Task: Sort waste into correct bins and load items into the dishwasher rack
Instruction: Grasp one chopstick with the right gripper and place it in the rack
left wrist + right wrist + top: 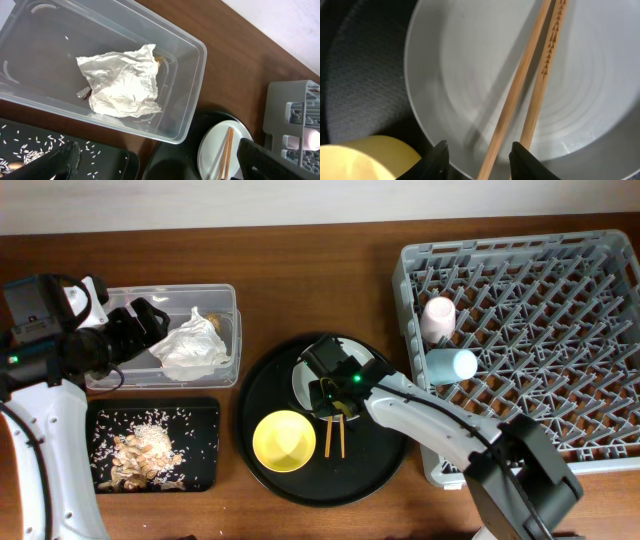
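Note:
Wooden chopsticks (530, 90) lie across the pale round plate (470, 75) on the round black tray; they also show overhead (334, 437). My right gripper (479, 157) is open just above them, one stick between its fingers. The yellow bowl (284, 441) sits beside the plate. My left gripper (140, 325) is open and empty over the clear tub (190, 90), which holds a crumpled white wrapper (122, 82). The shallow black tray (200, 420) holds food scraps (145, 450). The pink cup (438, 319) and light blue cup (452, 365) lie in the grey rack (560, 330).
The large round black tray (260, 395) sits mid-table between the bins and the rack. My right arm reaches across it from the front right. Bare brown table runs along the back edge.

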{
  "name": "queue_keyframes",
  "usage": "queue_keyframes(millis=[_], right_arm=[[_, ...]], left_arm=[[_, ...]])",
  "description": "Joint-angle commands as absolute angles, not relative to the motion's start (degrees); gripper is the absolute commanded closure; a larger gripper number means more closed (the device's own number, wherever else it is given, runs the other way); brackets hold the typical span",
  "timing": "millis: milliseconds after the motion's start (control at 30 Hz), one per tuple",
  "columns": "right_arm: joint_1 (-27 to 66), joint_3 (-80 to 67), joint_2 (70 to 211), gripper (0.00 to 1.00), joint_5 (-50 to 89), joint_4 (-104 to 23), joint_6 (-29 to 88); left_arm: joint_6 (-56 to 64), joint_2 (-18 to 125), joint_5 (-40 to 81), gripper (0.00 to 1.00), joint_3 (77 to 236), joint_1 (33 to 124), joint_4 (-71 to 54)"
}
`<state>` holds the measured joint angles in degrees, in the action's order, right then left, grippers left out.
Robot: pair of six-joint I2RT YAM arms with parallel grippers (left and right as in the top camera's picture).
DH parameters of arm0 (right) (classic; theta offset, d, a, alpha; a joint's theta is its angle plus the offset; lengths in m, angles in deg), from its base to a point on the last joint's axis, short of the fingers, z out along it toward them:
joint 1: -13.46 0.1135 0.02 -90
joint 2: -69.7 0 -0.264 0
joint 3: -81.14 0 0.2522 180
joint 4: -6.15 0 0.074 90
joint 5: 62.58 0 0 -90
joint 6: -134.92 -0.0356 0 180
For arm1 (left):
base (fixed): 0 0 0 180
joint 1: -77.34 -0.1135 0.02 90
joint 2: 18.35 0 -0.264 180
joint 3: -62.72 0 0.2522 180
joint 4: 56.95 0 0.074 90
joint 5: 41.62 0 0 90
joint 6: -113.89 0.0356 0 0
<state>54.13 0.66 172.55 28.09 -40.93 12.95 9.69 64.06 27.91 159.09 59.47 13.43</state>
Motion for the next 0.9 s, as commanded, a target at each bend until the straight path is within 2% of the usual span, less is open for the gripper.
queue_keyframes(millis=[0, 67, 133, 200, 300, 400, 433, 500, 567, 700, 767, 867], right_arm=[[54.4, 1.0, 175.3, 0.59, 29.4, -40.8, 11.4], [54.4, 1.0, 176.3, 0.59, 29.4, -40.7, 11.4], [54.4, 1.0, 177.0, 0.63, 29.4, -40.5, 11.4], [54.4, 1.0, 178.5, 0.68, 29.4, -40.3, 11.4], [54.3, 0.9, 178.4, 0.83, 29.4, -39.7, 11.4], [54.1, -1.5, 175.6, 0.90, 29.5, -39.9, 11.8], [53.9, -3.2, 173.7, 0.96, 29.4, -40.2, 13.5], [51.9, -6.7, 168.7, 0.96, 29.4, -44.4, 18.2], [47.9, -10.2, 163.7, 0.96, 29.6, -51.0, 23.5], [30.9, -12.4, 153.7, 0.96, 38.7, -62.1, 42.2], [20.4, -12.3, 154.6, 0.96, 39.3, -63.9, 54.3], [10.3, -12.3, 160.4, 0.96, 38.6, -61.0, 56.7]], left_arm=[[9.6, 64.1, 28.5, 0.01, 159.1, 59.3, 13.5], [9.6, 64.1, 28.5, 0.01, 159.1, 59.3, 13.5], [9.6, 64.1, 28.5, 0.01, 159.1, 59.3, 13.5], [9.6, 64.1, 28.5, 0.01, 159.1, 59.3, 13.5], [9.6, 64.1, 28.5, 0.01, 159.1, 59.3, 13.5], [9.6, 64.1, 28.5, 0.01, 159.1, 59.3, 13.5], [9.6, 64.1, 28.5, 0.01, 159.1, 59.3, 13.5], [9.6, 64.1, 28.5, 0.01, 159.1, 59.3, 13.5], [9.6, 64.1, 28.5, 0.01, 159.1, 59.3, 13.5], [9.6, 64.1, 28.5, 0.01, 159.1, 59.3, 13.5], [9.6, 64.1, 28.5, 0.01, 159.1, 59.3, 13.5], [9.6, 64.1, 28.5, 0.01, 159.1, 59.3, 13.5]])
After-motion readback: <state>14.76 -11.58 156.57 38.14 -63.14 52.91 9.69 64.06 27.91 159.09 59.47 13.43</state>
